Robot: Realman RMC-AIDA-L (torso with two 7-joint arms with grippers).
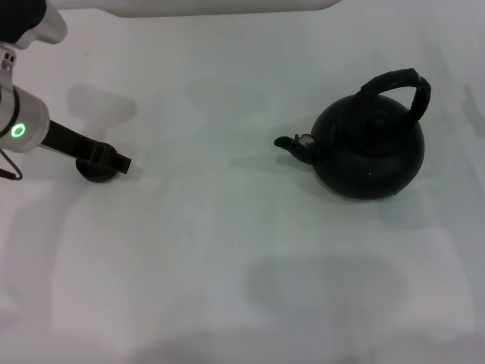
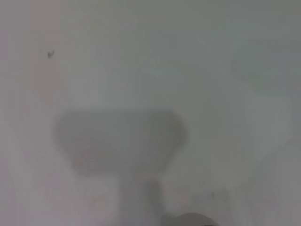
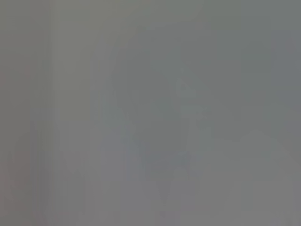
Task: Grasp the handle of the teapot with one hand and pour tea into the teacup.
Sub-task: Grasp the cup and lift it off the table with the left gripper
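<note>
The matte black teapot (image 1: 369,150) stands upright on the white table at the right, its stubby spout (image 1: 294,144) pointing left. Its thick black arched handle (image 1: 398,86) rises over the top, and nothing touches it. The tiny dark teacup (image 1: 92,174) sits at the far left. My left gripper (image 1: 114,161) is right over the cup, partly covering it; I cannot tell whether it touches it. The left wrist view shows only a dark rounded bit (image 2: 188,220) at its edge. My right gripper is out of view, and the right wrist view shows only blank grey.
The white table (image 1: 227,250) carries soft shadows in the middle and at the front. A wide stretch of bare table lies between cup and teapot. The left arm's silver link with a green light (image 1: 18,130) is at the far left edge.
</note>
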